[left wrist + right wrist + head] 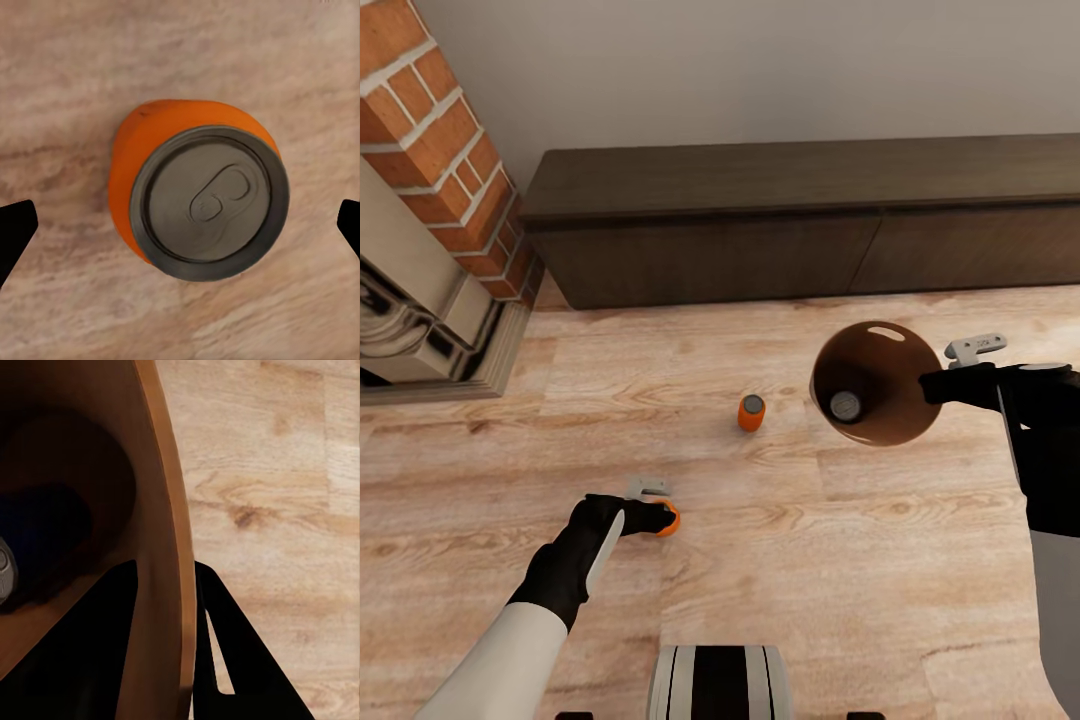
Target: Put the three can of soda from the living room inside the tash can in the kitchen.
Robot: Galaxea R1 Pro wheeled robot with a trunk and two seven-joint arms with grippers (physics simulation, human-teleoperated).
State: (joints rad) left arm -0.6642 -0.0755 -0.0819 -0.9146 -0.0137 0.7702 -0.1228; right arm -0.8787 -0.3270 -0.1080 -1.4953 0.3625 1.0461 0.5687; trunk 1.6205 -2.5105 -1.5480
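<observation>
The left end effector (180, 232) hangs open over an upright orange soda can (196, 196) on the wood floor (840, 560). A second orange can (751, 412) stands nearby. The right end effector (191, 607) pinches the trash can (876, 384) rim; a blue can (845, 405) lies inside.

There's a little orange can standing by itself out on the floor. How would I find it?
Start at the long dark cabinet along the wall and come forward across the pale wood floor. The lone orange can stands upright there, grey top up, left of the round bin; no claw is near it, unlike the other orange can.
</observation>
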